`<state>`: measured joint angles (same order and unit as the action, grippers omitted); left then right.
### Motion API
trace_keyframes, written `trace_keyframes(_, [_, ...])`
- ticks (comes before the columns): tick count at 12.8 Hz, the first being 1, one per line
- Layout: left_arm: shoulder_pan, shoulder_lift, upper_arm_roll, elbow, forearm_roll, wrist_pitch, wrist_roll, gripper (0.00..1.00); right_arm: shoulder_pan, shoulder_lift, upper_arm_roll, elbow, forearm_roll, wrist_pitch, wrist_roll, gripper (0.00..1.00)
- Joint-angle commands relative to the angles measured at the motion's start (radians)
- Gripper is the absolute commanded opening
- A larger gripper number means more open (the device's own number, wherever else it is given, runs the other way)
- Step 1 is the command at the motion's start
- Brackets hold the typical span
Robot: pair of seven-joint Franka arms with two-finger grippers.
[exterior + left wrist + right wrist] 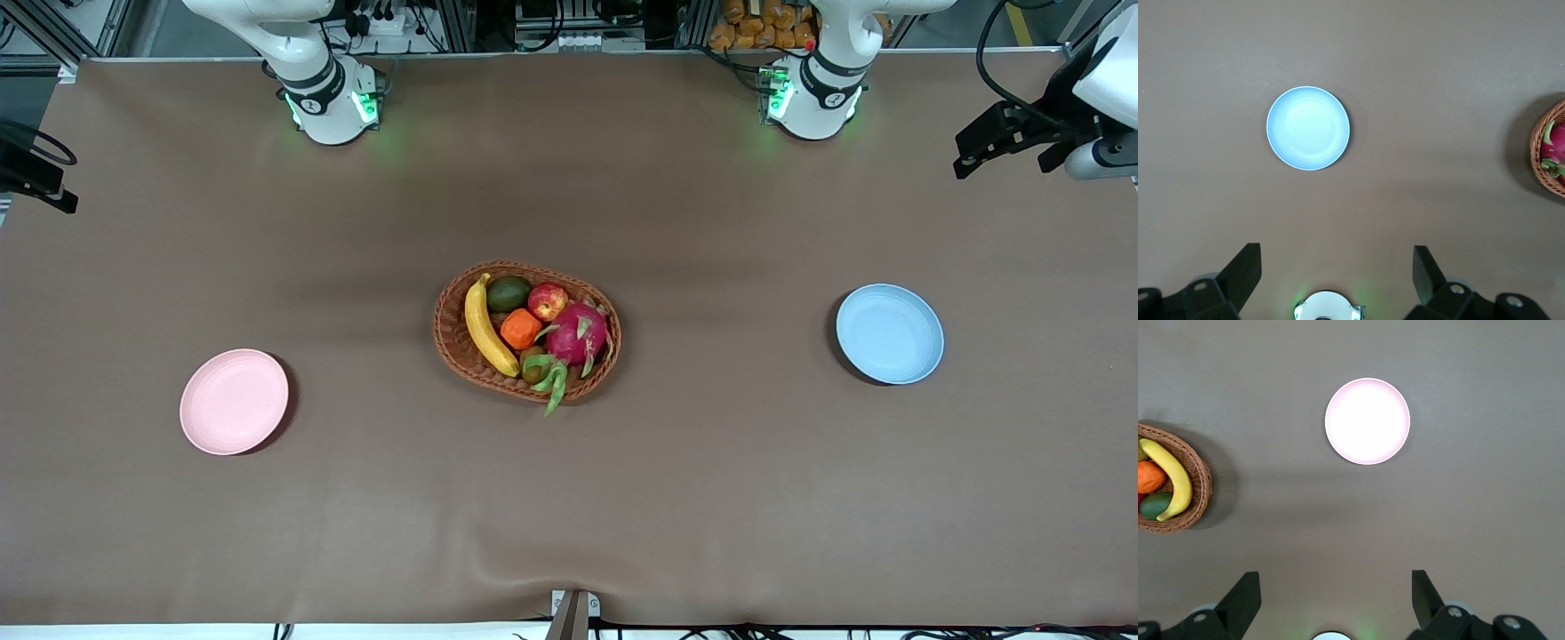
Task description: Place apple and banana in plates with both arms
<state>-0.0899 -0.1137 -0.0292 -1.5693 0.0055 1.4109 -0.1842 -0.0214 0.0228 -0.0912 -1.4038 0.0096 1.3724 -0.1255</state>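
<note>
Currently both my pincers, left (pixel 1331 283) and right (pixel 1331 603), hang apart, high over bench; apple (pixel 548 300), banana (pixel 486 327) in basket (pixel 453 342); plates (pixel 234 401) bare.

The left gripper (pixel 1000 147) was only partly seen at the front view's 3 o'clock edge, its arm cut off there. The right gripper (pixel 36 182) was cropped at the 9 o'clock edge, only a dark part showing. In each wrist view the fingers (pixel 1245 270) (pixel 1245 597) were cut off at 6 o'clock. The wicker basket (pixel 1546 150) was cropped at 3 o'clock in the left wrist view, hiding the apple and banana. In the right wrist view it (pixel 1201 480) was cut at 9 o'clock, the banana (pixel 1175 477) shown.
</note>
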Motion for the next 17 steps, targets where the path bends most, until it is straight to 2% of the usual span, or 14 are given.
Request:
trace_keyframes(1, [0.002, -0.014, 0.005, 0.005, -0.001, -0.021, 0.003, 1.0, 0.015, -0.021, -0.004, -0.017, -0.011, -0.013, 0.021, 1.0])
trace_keyframes(4, [0.007, 0.012, 0.011, 0.031, -0.01, -0.021, 0.008, 1.0, 0.015, -0.021, -0.002, -0.017, -0.011, -0.013, 0.021, 1.0])
trace_keyframes(17, [-0.011, 0.019, -0.012, 0.025, -0.013, -0.03, -0.001, 1.0, 0.017, -0.015, -0.002, -0.043, -0.01, -0.013, 0.015, 1.0])
